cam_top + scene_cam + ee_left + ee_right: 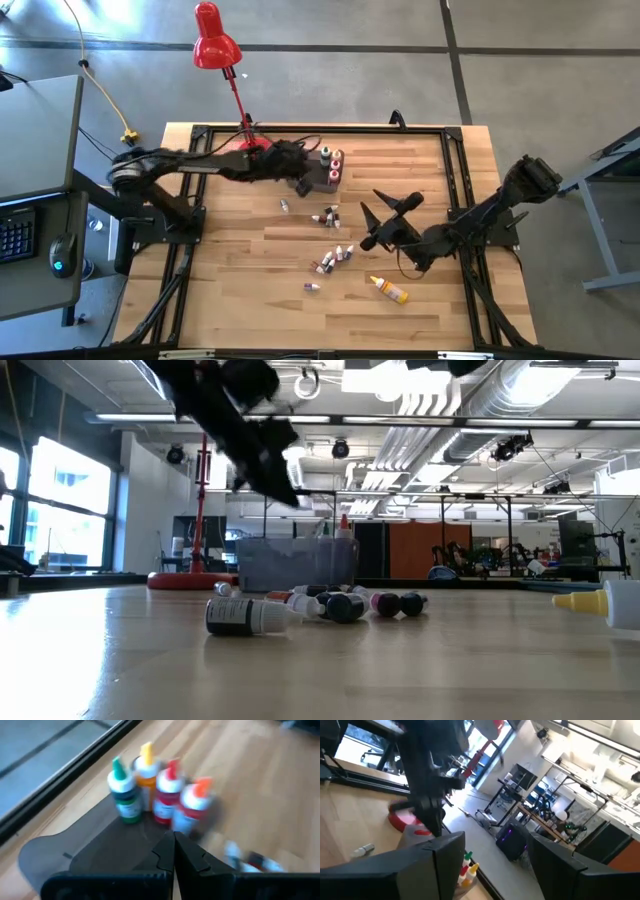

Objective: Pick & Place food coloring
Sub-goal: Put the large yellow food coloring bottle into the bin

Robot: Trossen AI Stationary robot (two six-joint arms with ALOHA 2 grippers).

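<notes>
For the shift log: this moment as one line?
left gripper: shut, empty, over bin | bin: four bottles upright | right gripper: part open, moving

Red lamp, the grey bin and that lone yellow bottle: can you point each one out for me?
red desk lamp (214, 45): high view, on its red shade.
grey bin (312, 180): high view, on its dark floor.
yellow-capped bottle (390, 289): high view, on its body, lying on the table.
</notes>
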